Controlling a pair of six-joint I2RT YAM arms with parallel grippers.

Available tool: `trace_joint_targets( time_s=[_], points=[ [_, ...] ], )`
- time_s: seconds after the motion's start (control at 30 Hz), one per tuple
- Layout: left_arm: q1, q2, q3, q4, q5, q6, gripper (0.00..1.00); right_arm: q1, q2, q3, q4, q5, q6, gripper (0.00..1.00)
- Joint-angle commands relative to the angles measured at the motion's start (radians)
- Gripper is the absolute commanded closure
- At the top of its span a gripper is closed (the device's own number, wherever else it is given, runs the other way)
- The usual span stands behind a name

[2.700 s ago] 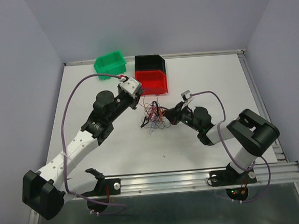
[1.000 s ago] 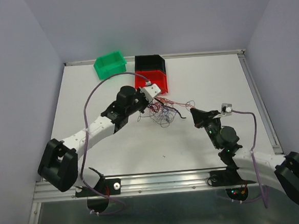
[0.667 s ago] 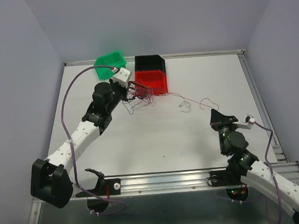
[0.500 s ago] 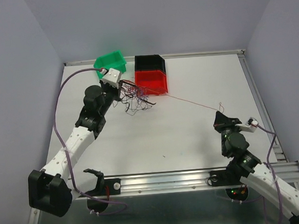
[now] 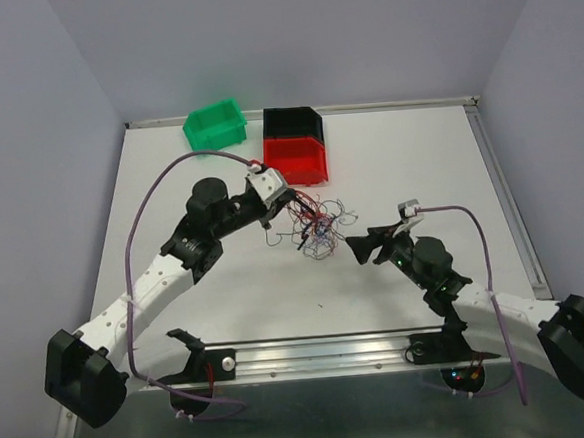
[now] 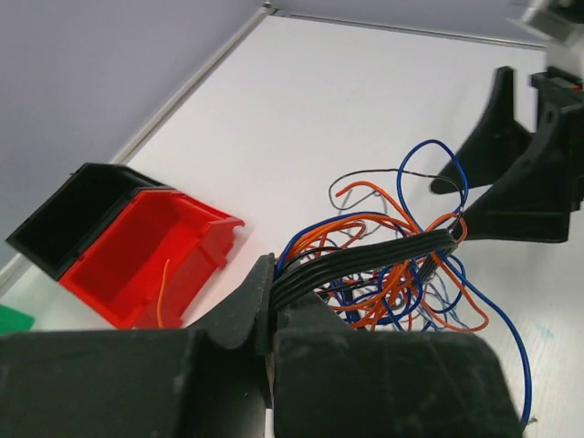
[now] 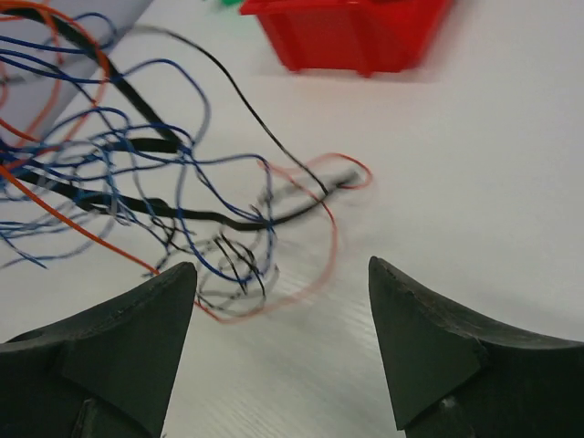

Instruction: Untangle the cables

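The cables (image 5: 316, 227) are a tangle of thin red, blue, black and orange wires hanging from my left gripper above the white table in the top view. My left gripper (image 5: 285, 207) is at their left edge, shut on a flat black strand of several wires (image 6: 365, 265) that leads into the blue and orange loops (image 6: 401, 292). My right gripper (image 5: 360, 244) stands open just right of the tangle, nothing between its fingers (image 7: 155, 319). In the right wrist view the wires (image 7: 173, 201) lie just ahead of the open jaws, and a red loop (image 7: 319, 246) lies nearest them.
A green bin (image 5: 215, 124), a black bin (image 5: 292, 122) and a red bin (image 5: 295, 159) stand at the back of the table. One orange wire (image 6: 162, 292) lies in the red bin (image 6: 137, 255). The raised table rim (image 5: 511, 204) runs along the right side.
My right gripper has opened, let go of the red wire it had pulled out to the right, and moved back left to the tangle. My left gripper brought the bundle back from the green bin.
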Motion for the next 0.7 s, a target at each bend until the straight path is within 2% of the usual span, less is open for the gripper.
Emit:
trace_joint_targets(
  time_s=[0.0, 0.23, 0.47, 0.57, 0.6, 0.67],
  points=[
    [-0.05, 0.007, 0.037, -0.023, 0.046, 0.058, 1.0, 0.005, 0.16, 0.08, 0.418, -0.355, -0.107, 0.19],
    [-0.072, 0.079, 0.067, -0.058, 0.046, 0.057, 1.0, 0.017, 0.354, 0.091, 0.716, -0.545, -0.075, 0.18],
    [-0.083, 0.107, 0.087, -0.086, 0.065, 0.055, 1.0, 0.04, 0.482, 0.157, 0.826, -0.61, -0.043, 0.19],
    [-0.087, 0.108, 0.093, -0.098, 0.089, 0.06, 1.0, 0.054, 0.526, 0.184, 0.841, -0.602, -0.043, 0.3],
    [-0.09, 0.11, 0.095, -0.101, 0.099, 0.063, 1.0, 0.057, 0.54, 0.189, 0.849, -0.601, -0.038, 0.41],
    [-0.092, 0.114, 0.098, -0.111, 0.105, 0.064, 1.0, 0.06, 0.551, 0.182, 0.896, -0.589, -0.031, 0.55]
  ],
)
